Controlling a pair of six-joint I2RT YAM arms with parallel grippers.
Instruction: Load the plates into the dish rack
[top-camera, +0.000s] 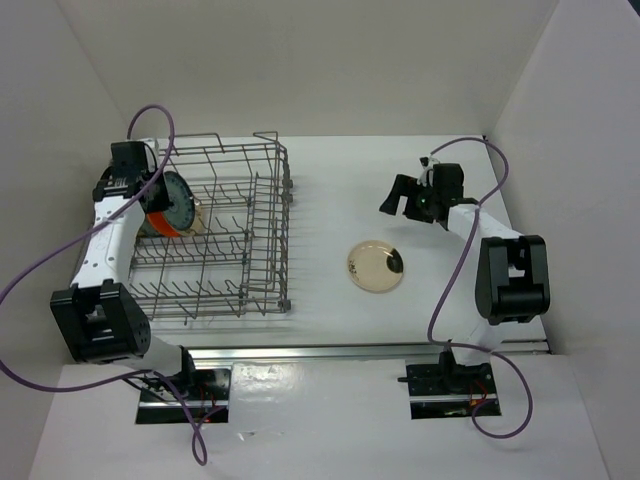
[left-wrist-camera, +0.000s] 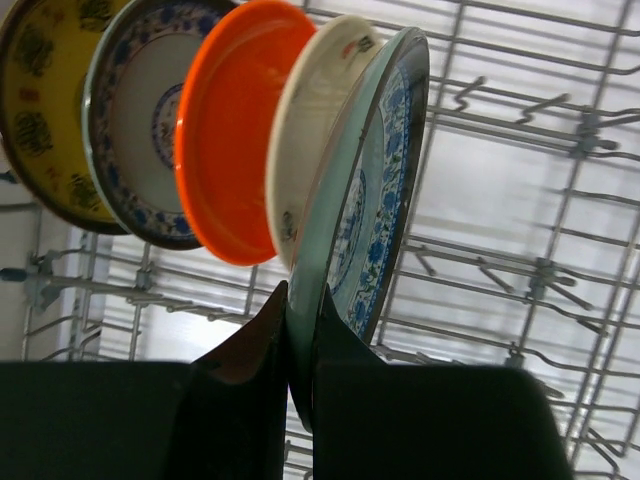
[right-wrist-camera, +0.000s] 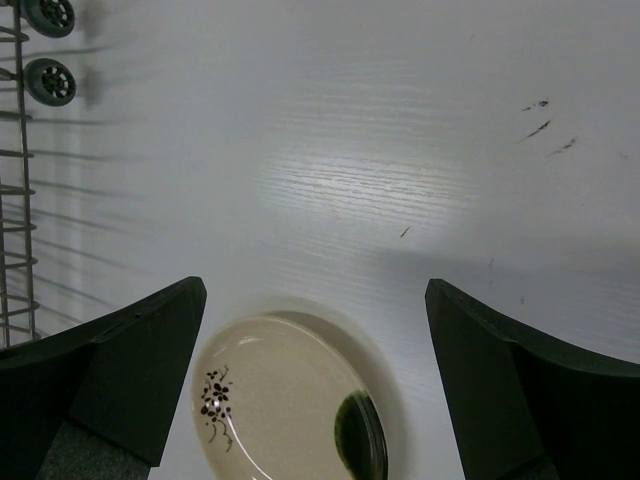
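Note:
The grey wire dish rack (top-camera: 284, 236) stands at the left. In the left wrist view, several plates stand on edge in it in a row: dark gold (left-wrist-camera: 40, 100), blue-and-white (left-wrist-camera: 135, 120), orange (left-wrist-camera: 235, 130) and beige (left-wrist-camera: 315, 120). My left gripper (left-wrist-camera: 300, 305) is shut on the upper rim of a second blue-and-white plate (left-wrist-camera: 385, 200), held upright at the end of that row, over the rack's left side (top-camera: 160, 192). A beige plate (top-camera: 376, 267) lies flat on the table. My right gripper (top-camera: 402, 196) is open and empty behind it, over bare table.
The rack's wire tines (left-wrist-camera: 560, 150) fill the background behind the held plate. The rack's right wall and two small wheels (right-wrist-camera: 48, 82) show at the left edge of the right wrist view. White walls enclose the table on the left, right and back.

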